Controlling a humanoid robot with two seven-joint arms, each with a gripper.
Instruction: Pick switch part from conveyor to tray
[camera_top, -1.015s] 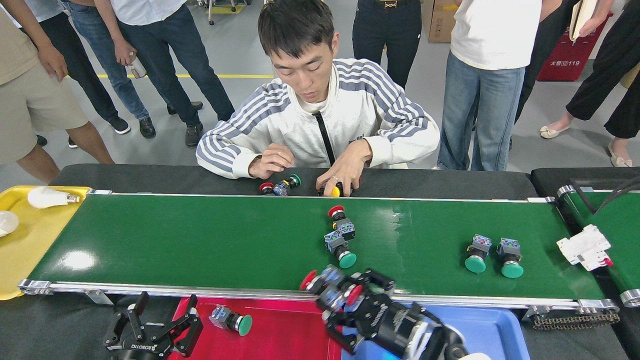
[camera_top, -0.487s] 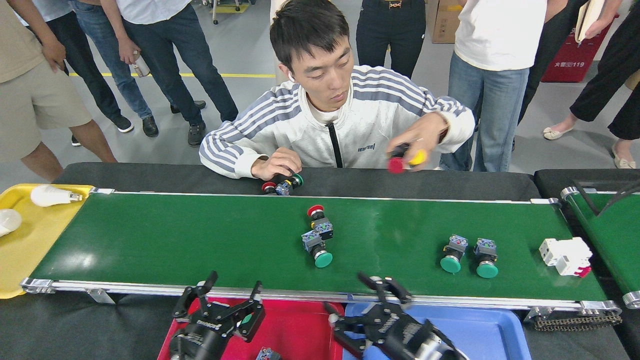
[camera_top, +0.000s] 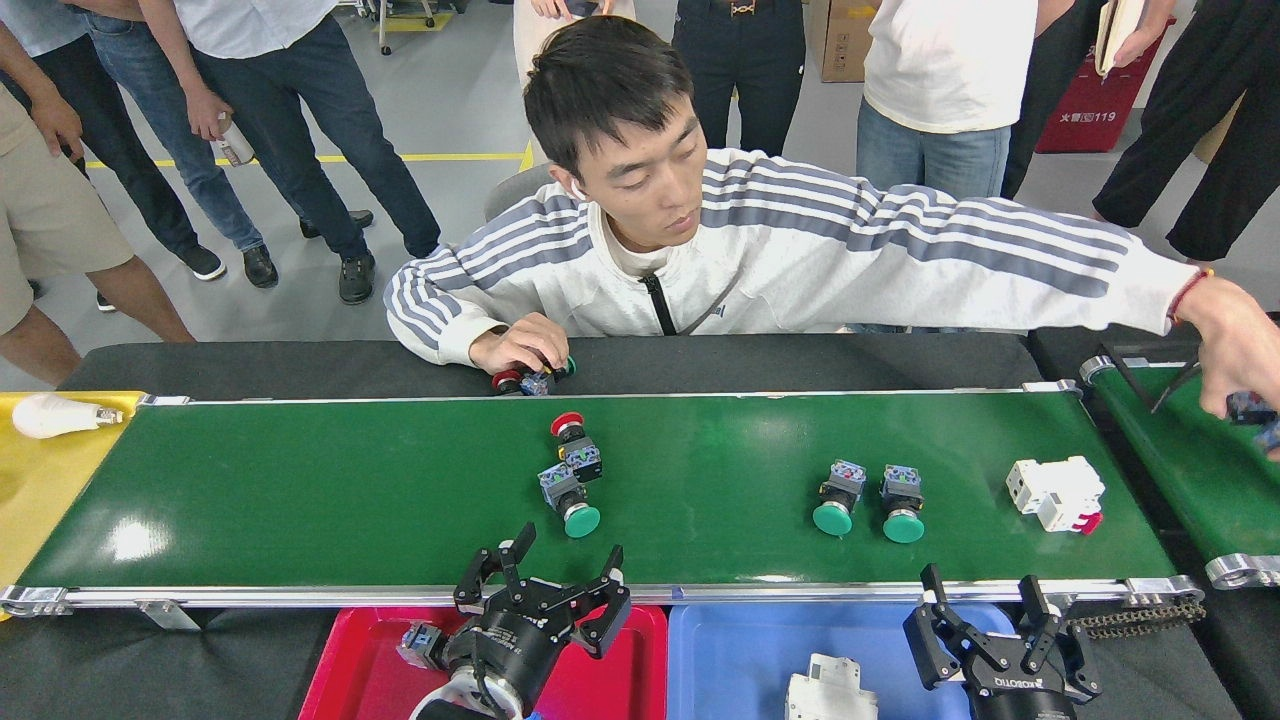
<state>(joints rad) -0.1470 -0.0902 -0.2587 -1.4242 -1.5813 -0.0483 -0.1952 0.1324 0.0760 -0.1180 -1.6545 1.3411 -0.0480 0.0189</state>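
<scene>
Open green belt on the conveyor (camera_top: 300, 500) left of the switch part (camera_top: 572, 470) pair at mid-belt, clear of both rails; two more green-capped switches (camera_top: 868, 497) and a white breaker (camera_top: 1055, 492) further right. Left gripper (camera_top: 545, 585) spread and empty at the near rail above the red tray (camera_top: 340, 665); right gripper (camera_top: 985, 610) likewise spread over the blue tray (camera_top: 730, 660).

Switch parts (camera_top: 572, 473) mid conveyor (camera_top: 300, 500), breaker (camera_top: 1055, 493) far right, trays (camera_top: 740, 650) in front.
</scene>
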